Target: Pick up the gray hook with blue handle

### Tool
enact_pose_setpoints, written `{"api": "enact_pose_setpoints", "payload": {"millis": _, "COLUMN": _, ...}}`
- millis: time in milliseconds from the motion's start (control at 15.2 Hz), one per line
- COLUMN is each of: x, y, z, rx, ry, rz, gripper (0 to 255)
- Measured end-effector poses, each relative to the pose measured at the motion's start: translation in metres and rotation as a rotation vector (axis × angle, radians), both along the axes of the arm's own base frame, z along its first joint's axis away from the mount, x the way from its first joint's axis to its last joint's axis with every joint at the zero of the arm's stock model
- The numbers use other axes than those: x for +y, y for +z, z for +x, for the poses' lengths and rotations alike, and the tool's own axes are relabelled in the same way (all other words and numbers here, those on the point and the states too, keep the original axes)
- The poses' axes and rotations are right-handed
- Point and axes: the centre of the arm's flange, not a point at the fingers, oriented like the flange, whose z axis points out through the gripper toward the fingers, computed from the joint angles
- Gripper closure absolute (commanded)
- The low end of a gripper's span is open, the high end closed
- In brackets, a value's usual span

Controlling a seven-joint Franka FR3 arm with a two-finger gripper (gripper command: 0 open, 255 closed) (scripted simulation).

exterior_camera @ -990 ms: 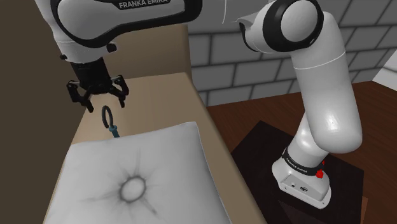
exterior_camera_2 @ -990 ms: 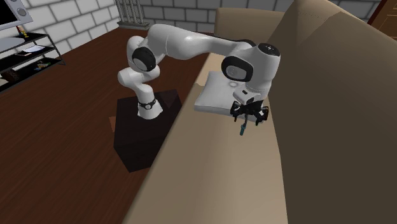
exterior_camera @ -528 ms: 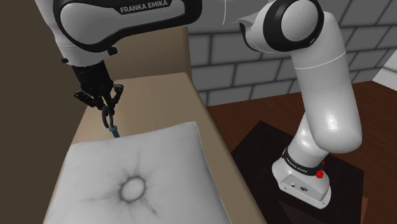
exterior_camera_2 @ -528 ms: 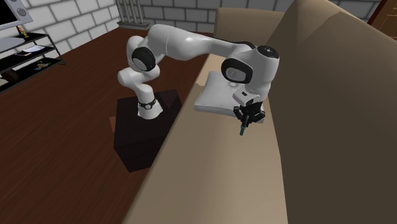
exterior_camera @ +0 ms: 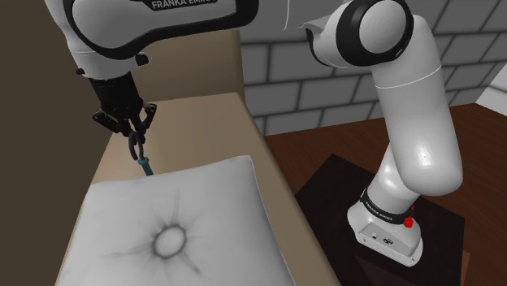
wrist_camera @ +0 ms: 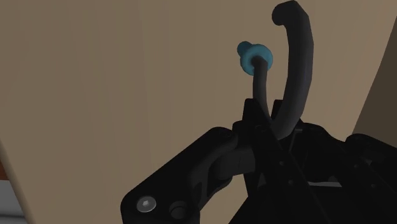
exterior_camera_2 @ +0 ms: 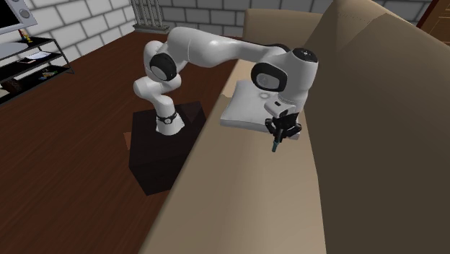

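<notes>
Gripper [exterior_camera: 133, 128] clamped shut on hook [exterior_camera: 138, 151] loop. Blue handle [wrist_camera: 254, 56] hangs below (end just beside cushion [exterior_camera: 171, 236] edge), above tan sofa [exterior_camera_2: 288, 195] seat.

A white cushion [exterior_camera: 187, 203] lies on the tan sofa [exterior_camera_2: 252, 206].

hook [wrist_camera: 298, 63]: dark grey, seemingly | handle [wrist_camera: 254, 57]: blue | pincer [exterior_camera: 132, 128]: black | cushion [exterior_camera: 203, 203]: white, grey creases | sofa [exterior_camera: 195, 122]: tan
</notes>
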Motion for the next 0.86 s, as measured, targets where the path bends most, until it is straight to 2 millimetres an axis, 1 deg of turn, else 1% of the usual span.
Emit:
{"api": "enact_pose_setpoints", "payload": {"millis": 660, "x": 0.001, "y": 0.054, "z": 0.0, "rx": 0.0, "ry": 0.0, "rz": 0.0, "gripper": 255}}
{"api": "enact_pose_setpoints", "payload": {"millis": 858, "x": 0.001, "y": 0.067, "z": 0.0, "rx": 0.0, "ry": 0.0, "rz": 0.0, "gripper": 255}}
